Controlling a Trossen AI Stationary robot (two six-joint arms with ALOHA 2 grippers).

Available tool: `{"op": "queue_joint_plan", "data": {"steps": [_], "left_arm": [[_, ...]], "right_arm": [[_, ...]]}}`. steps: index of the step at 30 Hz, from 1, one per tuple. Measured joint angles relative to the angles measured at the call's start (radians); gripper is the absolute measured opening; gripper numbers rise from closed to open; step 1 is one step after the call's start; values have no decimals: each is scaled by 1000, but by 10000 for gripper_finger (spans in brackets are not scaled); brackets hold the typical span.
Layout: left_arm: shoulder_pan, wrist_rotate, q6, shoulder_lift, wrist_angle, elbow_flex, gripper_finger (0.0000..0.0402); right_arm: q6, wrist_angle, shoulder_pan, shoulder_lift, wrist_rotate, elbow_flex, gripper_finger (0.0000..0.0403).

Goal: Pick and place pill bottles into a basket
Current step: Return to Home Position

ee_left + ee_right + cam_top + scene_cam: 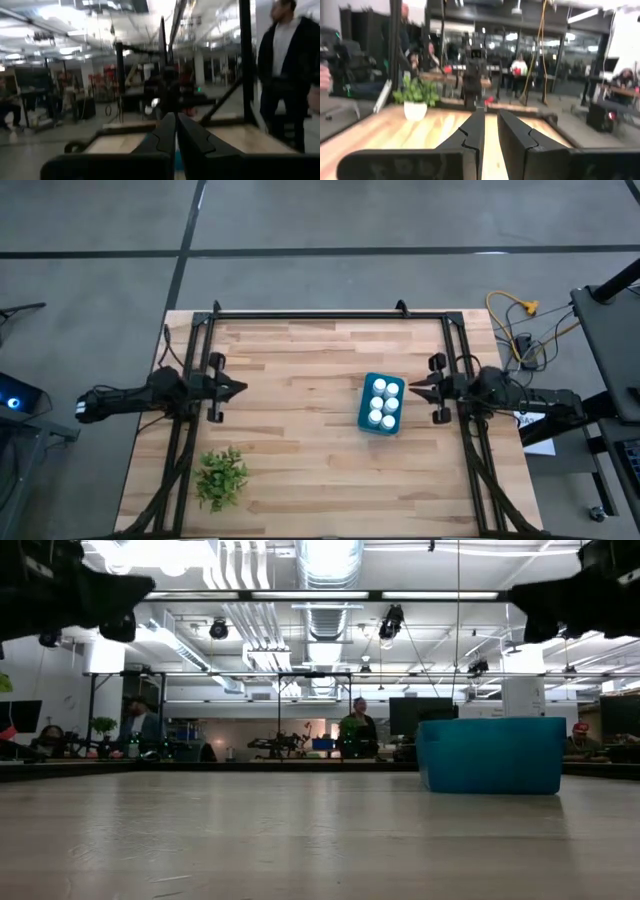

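Note:
The teal basket (pixel 380 404) (pixel 490 754) stands on the wooden table, right of the middle. Several white pill bottles (pixel 384 402) stand upright inside it, caps up; the low view hides them behind the basket's wall. My left gripper (pixel 243 388) (pixel 176 116) hovers at the table's left side, shut, holding nothing. My right gripper (pixel 412 388) (pixel 491 112) hovers just right of the basket, above its far end, fingers close together and holding nothing. Both point level toward the table's middle, well above the tabletop (pixel 150 585) (pixel 515 595).
A green leafy plant (pixel 222 476) (pixel 417 97) in a white pot stands near the front left corner. A black frame (pixel 330 315) runs along the table's far edge and both sides. Bare wood (pixel 300 410) lies between the left gripper and the basket. People stand in the room beyond.

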Motion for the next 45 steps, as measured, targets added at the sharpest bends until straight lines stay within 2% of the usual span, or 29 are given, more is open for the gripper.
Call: {"op": "queue_joint_plan", "data": {"steps": [9,18,27,36,45], "left_arm": [[0,-4,25,6,-220,-1,1],[0,-52,-60,61,-227,-1,1],[0,-55,-61,114,-226,0,1],[0,-55,-61,154,-224,0,1],[0,-55,-61,184,-223,0,1]], "right_arm": [[-37,-168,0,9,35,0,43],[-114,-175,1,79,129,0,43],[78,-174,1,111,131,0,43],[-105,-173,1,111,131,0,43],[-129,-173,1,111,131,0,43]]}}
